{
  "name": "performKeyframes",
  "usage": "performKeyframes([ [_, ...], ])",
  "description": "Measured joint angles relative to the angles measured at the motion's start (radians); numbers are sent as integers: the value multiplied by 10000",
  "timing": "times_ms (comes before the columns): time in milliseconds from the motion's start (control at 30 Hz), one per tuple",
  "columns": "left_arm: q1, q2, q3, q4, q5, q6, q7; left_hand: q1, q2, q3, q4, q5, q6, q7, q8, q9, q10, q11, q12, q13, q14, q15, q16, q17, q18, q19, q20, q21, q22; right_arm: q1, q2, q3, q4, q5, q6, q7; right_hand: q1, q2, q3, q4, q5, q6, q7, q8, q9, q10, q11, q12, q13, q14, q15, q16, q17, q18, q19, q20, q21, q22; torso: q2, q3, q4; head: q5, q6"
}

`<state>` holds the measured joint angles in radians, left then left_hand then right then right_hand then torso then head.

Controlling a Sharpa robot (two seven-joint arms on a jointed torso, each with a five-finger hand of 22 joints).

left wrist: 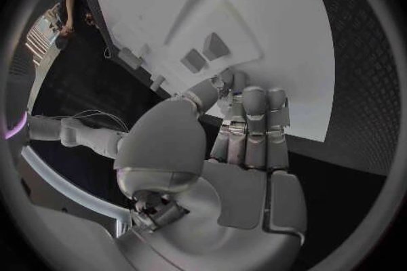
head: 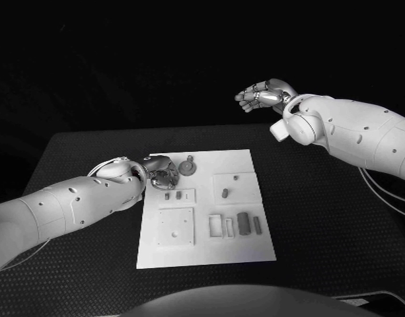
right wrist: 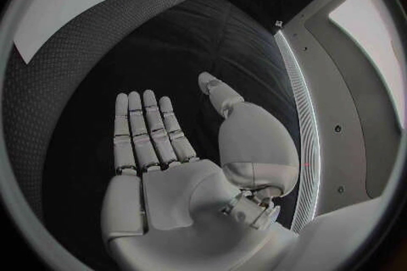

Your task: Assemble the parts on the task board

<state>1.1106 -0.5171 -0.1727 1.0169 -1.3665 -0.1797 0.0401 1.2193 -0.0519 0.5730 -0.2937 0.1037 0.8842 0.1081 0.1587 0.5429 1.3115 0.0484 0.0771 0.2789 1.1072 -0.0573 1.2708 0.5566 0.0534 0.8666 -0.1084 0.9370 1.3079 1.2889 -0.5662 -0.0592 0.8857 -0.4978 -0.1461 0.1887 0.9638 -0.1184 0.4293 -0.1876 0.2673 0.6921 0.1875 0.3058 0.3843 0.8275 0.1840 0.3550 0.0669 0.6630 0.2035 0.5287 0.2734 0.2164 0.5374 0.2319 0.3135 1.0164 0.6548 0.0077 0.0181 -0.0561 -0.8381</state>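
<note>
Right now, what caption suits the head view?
Left hand at the task board's far edge; right hand raised, open, beyond the table.

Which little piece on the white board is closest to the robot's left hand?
The round grey part with a small stem, at the board's far end, right beside the left hand. The other grey parts, like the long dark bar, lie nearer the robot.

Left hand (head: 159, 170) over task board (head: 245, 247)

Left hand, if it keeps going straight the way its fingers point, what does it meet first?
Probably the task board: in the left wrist view the left hand has its fingers curled in toward the thumb over the board. Whether they would touch the surface or pass above it is unclear.
</note>
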Motion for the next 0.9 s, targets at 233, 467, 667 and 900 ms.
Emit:
performKeyframes([
  [233, 0, -33, 0, -8, 16, -52, -45, 30, -100, -28, 28, 0, -287, -82, -117, -63, -4, 4, 0, 3, 0, 0, 0, -1, 0, 0, 0, 0, -1, -8, -6, 0, 8, 0, -1, 0, 0, 0, 0, 0, 0, 0, 0, 0, -3, 0, 0, 0, 0, 0, 0, 0, 1, 1, 0, 0, 0, 8, 0, 2, -3, 6, 9],
  [467, -1, -192, 18, -46, 37, -122, -71, 83, -154, -28, 28, 0, -470, -159, -194, -103, -54, 52, -39, 13, -34, 35, 0, -1, -1, 0, 0, 0, -2, -21, -74, 0, 28, -11, 3, -8, 40, -40, 0, 0, 0, 0, 0, 0, -3, 0, 0, -39, 0, 0, 0, 0, 1, 0, 0, 0, -39, 19, -4, -1, 8, 7, 33],
  [667, 0, -493, 54, -114, 116, -240, -76, 83, -154, -28, 27, 0, -79, 123, 132, -8, -163, 126, -40, -3, -70, 71, 40, -15, -26, 0, 0, 0, -3, -85, -276, 3, 152, -378, 54, -41, 729, 41, 279, -350, -245, 0, 0, 41, -27, 65, 9, -39, 11, 75, 70, 0, 5, -1, 203, -17, -40, 143, -5, -1, 7, 7, 101],
  [900, 15, -971, 321, -253, 855, -468, -112, -38, -276, 41, 96, 40, 377, 401, 539, 129, -290, 214, -47, -23, -366, 140, -147, -168, -91, -205, 16, -146, -4, -140, -547, 0, 350, -1643, 330, -160, 1198, 117, 910, -564, -543, 442, 32, 273, -16, 997, -128, 156, 85, 1162, -273, 545, 325, 31, 1214, -69, 323, 450, -6, -4, 18, 17, 228],
])
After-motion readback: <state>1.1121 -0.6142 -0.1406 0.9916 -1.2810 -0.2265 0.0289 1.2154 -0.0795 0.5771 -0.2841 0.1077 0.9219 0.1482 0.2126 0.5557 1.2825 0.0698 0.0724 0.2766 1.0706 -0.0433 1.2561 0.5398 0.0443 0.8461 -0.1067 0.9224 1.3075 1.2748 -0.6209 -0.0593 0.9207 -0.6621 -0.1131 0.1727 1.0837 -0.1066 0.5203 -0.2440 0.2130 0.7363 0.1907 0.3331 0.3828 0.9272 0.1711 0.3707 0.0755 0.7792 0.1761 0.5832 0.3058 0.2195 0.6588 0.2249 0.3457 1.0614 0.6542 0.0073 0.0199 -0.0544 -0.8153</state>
